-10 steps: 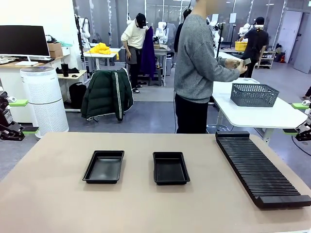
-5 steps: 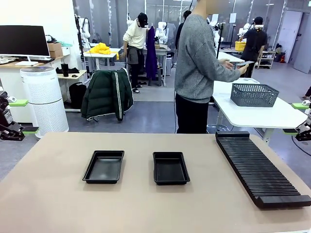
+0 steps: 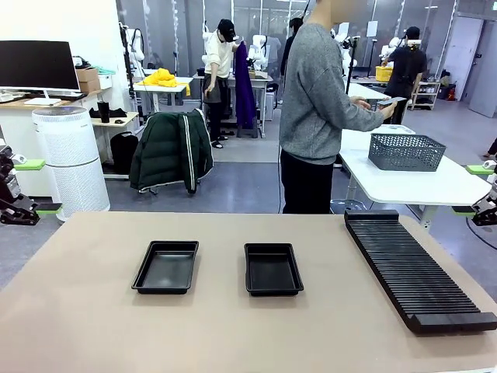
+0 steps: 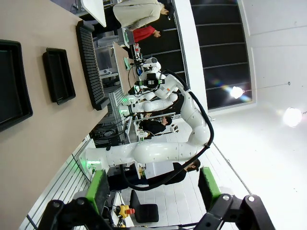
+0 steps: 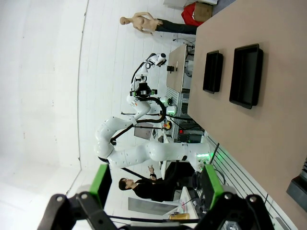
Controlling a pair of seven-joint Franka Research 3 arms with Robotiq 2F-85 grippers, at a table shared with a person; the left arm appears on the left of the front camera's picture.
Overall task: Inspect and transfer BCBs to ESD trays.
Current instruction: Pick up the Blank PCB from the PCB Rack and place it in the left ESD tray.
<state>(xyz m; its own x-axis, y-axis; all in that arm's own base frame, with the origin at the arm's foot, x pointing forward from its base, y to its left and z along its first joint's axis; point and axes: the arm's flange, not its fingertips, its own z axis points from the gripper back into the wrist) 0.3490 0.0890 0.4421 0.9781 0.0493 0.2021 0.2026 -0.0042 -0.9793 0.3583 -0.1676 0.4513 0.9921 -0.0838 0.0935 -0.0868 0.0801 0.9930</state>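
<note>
My left gripper (image 4: 152, 188) and right gripper (image 5: 156, 184) hang spread wide and empty at the table's (image 3: 233, 334) left and right edges. The two ESD trays (image 3: 166, 268) lie bare, side by side, mid-table. I judge we're at the start: the person (image 3: 314, 101) at the far side handles something too small to tell near the mesh basket (image 3: 406, 151), so next I need a BCB within reach.

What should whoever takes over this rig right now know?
Left gripper: open, empty, raised at the left side, away from the trays.
Right gripper: open, empty, raised at the right side.
Trays: left tray and right tray lie side by side, both empty. Rack lies to their right.
Person: at the far side, turned to a side table with a basket, holding something too small to tell.
Done: no boards in either tray.
Left: inspect and transfer all the boards.
</note>
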